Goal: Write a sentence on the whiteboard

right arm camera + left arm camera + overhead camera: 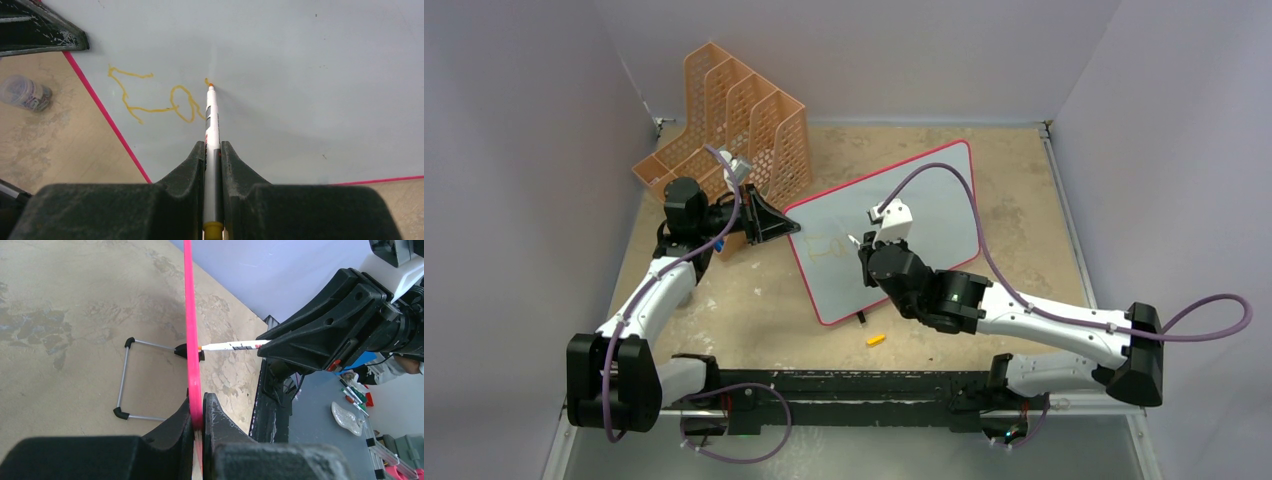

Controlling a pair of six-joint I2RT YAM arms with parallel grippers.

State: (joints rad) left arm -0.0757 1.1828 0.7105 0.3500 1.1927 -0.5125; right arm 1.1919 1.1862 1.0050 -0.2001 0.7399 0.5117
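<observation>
Top external view: shows the whiteboard (929, 215) set at an angle near the middle of the counter (744, 300), with the orange file rack (744, 120) just behind its left corner. Cannot tell from here how much it is tilted.

Finds the left end effector (790, 228) at that left corner. Seen closer in the left wrist view: pinches the red-pink frame (190, 315) of the board between its fingers (215, 415), one on each face, with no gap. Shows there also a thin wire foot (122, 385) with black tips, reaching out from the frame over the counter, on the side away from the writing.

Finds the right end effector (864, 250) over the writing face of the board. Seen in the right wrist view: clamps the barrel of a white marker (212, 112) between both fingers (190, 165). Points the orange tip at the board, and appears to touch the surface there.

Just left of the tip, shows the sentence (150, 109) only in its beginning: a few thin yellow-orange strokes close to the left edge of the frame, perhaps an "F" and one looped letter. Too few to read as words.

Notes also a small yellow-orange piece (876, 340) on the counter, near the front edge of the board but apart from it.
</observation>
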